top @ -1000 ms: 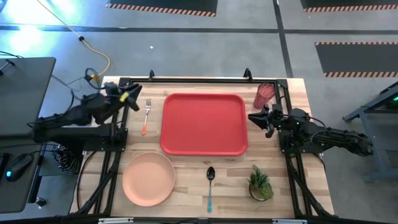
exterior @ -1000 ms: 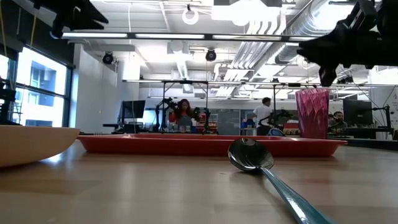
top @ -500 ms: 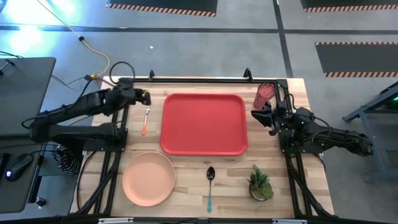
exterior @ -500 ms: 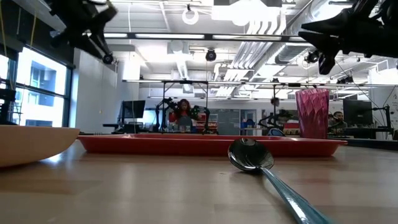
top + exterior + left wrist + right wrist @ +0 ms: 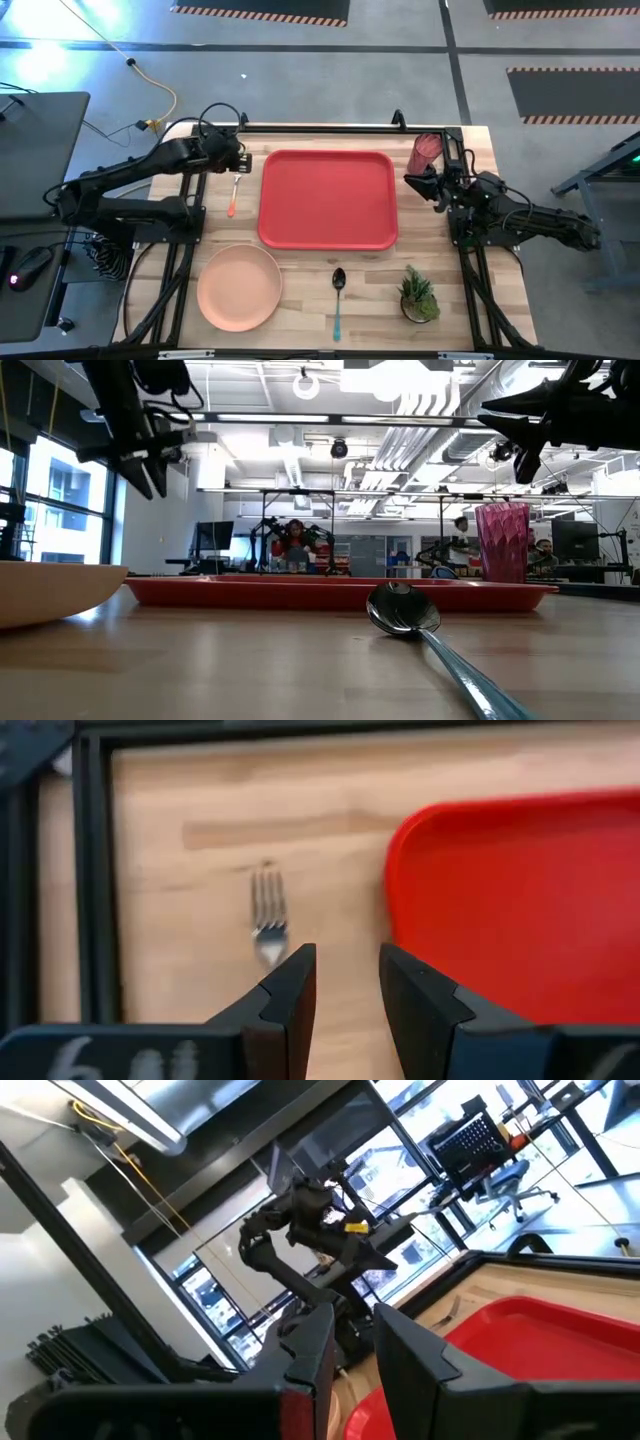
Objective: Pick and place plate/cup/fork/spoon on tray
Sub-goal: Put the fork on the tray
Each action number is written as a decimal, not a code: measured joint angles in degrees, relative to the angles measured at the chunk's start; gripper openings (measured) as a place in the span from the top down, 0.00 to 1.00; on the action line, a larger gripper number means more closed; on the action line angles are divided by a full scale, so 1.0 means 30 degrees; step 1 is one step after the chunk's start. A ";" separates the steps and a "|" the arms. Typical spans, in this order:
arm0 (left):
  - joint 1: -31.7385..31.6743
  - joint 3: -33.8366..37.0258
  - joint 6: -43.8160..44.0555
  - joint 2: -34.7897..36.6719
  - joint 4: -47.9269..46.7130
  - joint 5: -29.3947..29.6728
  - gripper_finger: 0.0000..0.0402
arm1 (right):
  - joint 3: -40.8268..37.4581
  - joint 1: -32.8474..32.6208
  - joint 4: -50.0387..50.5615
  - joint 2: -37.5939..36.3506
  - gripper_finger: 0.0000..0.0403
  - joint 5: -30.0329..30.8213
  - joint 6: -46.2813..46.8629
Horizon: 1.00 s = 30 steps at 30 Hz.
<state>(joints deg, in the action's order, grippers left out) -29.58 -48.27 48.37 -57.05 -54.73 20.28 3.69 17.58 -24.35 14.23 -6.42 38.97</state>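
The fork [image 5: 235, 190] lies flat on the table left of the red tray [image 5: 328, 198], with its tines toward the far edge. My left gripper [image 5: 240, 160] hangs open above the fork's tine end, tipped down, with nothing between its fingers; in the left wrist view [image 5: 345, 965] the tines [image 5: 267, 915] show just past one fingertip. The peach plate [image 5: 239, 287] sits at the near left. The spoon [image 5: 338, 300] lies near the front edge, and the red cup [image 5: 425, 152] stands upright at the far right. My right gripper [image 5: 415, 183] waits open in the air beside the cup.
A small potted plant [image 5: 418, 295] stands at the near right. A black frame rail [image 5: 320, 128] runs along the table's far edge, and side rails stand by both arm bases. Bare wood lies between the tray and the plate and spoon.
My left gripper has swung toward the table's right, up to the fork's tine end. It has sunk and tipped from nearly level to pointing steeply down. Its fingers have stayed open. Nothing on the table has moved.
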 joint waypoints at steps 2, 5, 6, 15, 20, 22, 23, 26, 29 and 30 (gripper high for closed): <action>-0.0221 0.0000 0.0292 -0.0550 -0.0491 -0.0379 0.74 | 0.0004 0.0000 0.0067 -0.0005 0.83 0.0000 0.0381; -0.0442 0.0000 0.0513 -0.1394 -0.1030 -0.0811 0.74 | 0.0014 0.0000 0.0333 -0.0005 0.83 0.0000 0.0830; -0.0482 0.0000 0.0514 -0.1665 -0.1137 -0.0943 0.74 | 0.0018 0.0000 0.0456 -0.0005 0.83 0.0000 0.0872; -0.0574 0.0007 0.0842 -0.4389 -0.1374 -0.1520 0.74 | 0.0018 0.0000 0.0805 0.0002 0.83 -0.0029 0.0872; -0.0952 0.0015 0.0835 -0.6167 -0.1389 -0.2594 0.74 | 0.0018 0.0000 0.0805 0.0002 0.83 -0.0039 0.0872; -0.1168 0.0029 0.0710 -0.6855 -0.1382 -0.2765 0.74 | 0.0025 0.0000 0.0805 0.0002 0.83 -0.0051 0.0872; -0.1256 0.0029 0.0607 -0.7116 -0.1396 -0.2809 0.74 | 0.0025 0.0000 0.0805 0.0002 0.83 -0.0058 0.0872; -0.1534 0.0029 0.0139 -0.7919 -0.1395 -0.3230 0.74 | 0.0025 0.0000 0.0805 0.0002 0.83 -0.0064 0.0872; -0.1797 0.0036 -0.0148 -0.8525 -0.1389 -0.3387 0.74 | 0.0025 0.0000 0.0827 0.0002 0.83 -0.0066 0.0872; -0.1885 0.0036 -0.0195 -0.8745 -0.1387 -0.3428 0.74 | 0.0025 0.0000 0.0829 0.0002 0.83 -0.0066 0.0872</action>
<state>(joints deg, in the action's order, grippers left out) -35.24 -48.16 47.78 -83.28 -58.89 10.00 3.77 17.58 -21.86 14.24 -6.61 41.58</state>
